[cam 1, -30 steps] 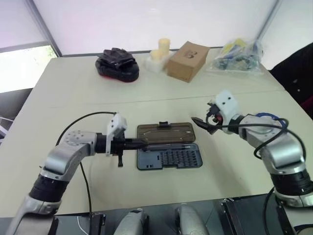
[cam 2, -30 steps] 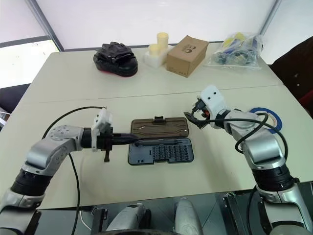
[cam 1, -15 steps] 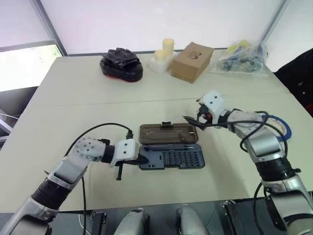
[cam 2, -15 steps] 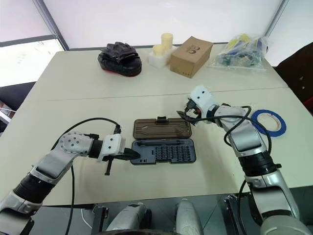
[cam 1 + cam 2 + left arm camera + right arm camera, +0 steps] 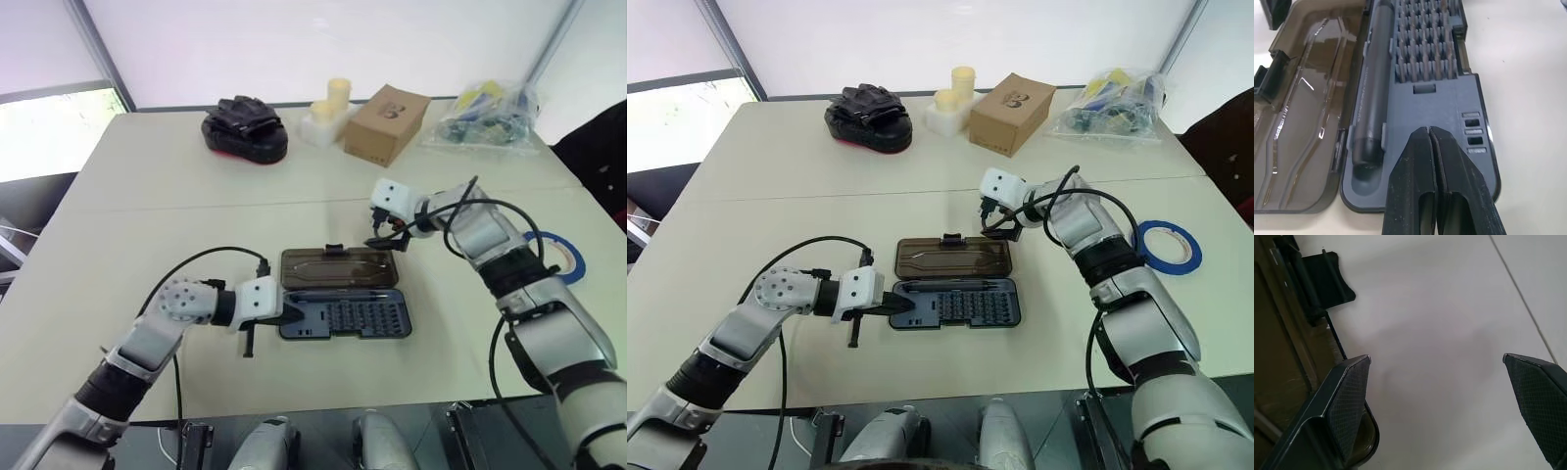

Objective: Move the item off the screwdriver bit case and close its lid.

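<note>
Screwdriver bit case point(image 5: 955, 305) lying open on the tabletop point(image 5: 803, 196), lid point(image 5: 953, 258) folded flat behind it; left claw point(image 5: 1431, 142) pressed together at the case's end; right claw point(image 5: 996, 226) spread above the lid's far corner; blue tape roll point(image 5: 1168, 245) well apart, to the right

L hand point(image 5: 899, 305): fingers pressed together, low | R hand point(image 5: 999, 227): fingers spread wide

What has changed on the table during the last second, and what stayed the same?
The right end effector, open, moved toward the far right corner of the open lid. The shut left end effector dropped to the left end of the screwdriver bit case. Nothing was gripped or released. The case remains open, and the blue roll of tape remains on the table to the right.
</note>
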